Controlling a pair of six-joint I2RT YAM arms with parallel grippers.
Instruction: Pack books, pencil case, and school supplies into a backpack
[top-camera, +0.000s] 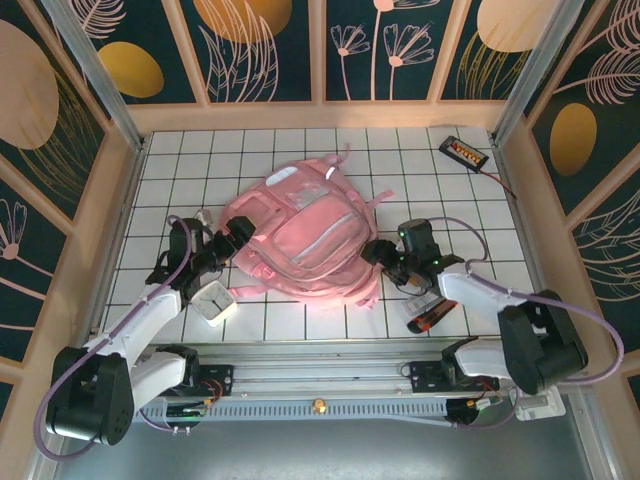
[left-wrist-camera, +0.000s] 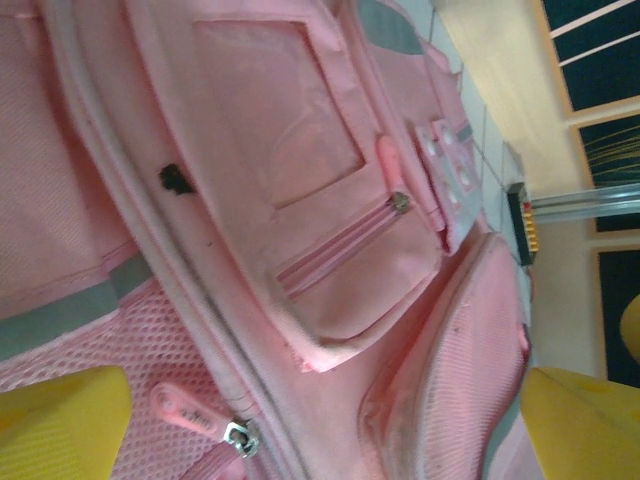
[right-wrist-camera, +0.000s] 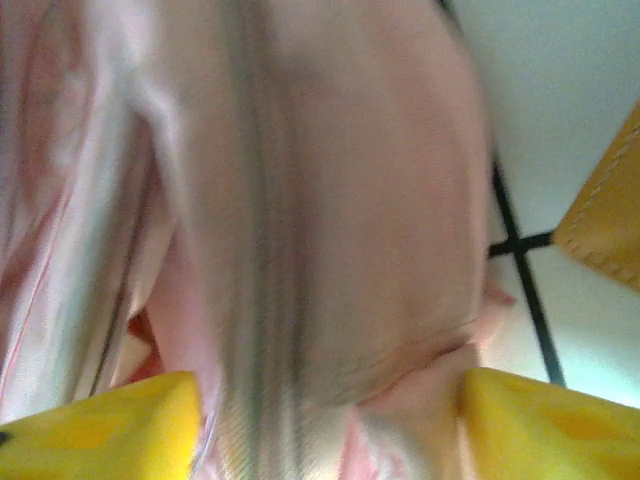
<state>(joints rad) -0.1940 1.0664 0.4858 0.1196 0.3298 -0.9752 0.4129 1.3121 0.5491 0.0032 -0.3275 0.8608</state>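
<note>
A white counter (top-camera: 200, 160) ruled into squares by thin dark lines fills a three-sided booth, seen from above under even, bright light. The wall panels (top-camera: 260, 45) are dark teal, printed with gold ovals and pale pink outlines of leaves and flowers. They sit in a light wooden frame (top-camera: 320, 115) that runs as a ledge along the counter's far edge and sides. Two slanting aluminium posts (top-camera: 95, 70) stand at the back corners. A metal rail (top-camera: 320, 408) crosses the near edge, with a plain grey surface below it.
</note>
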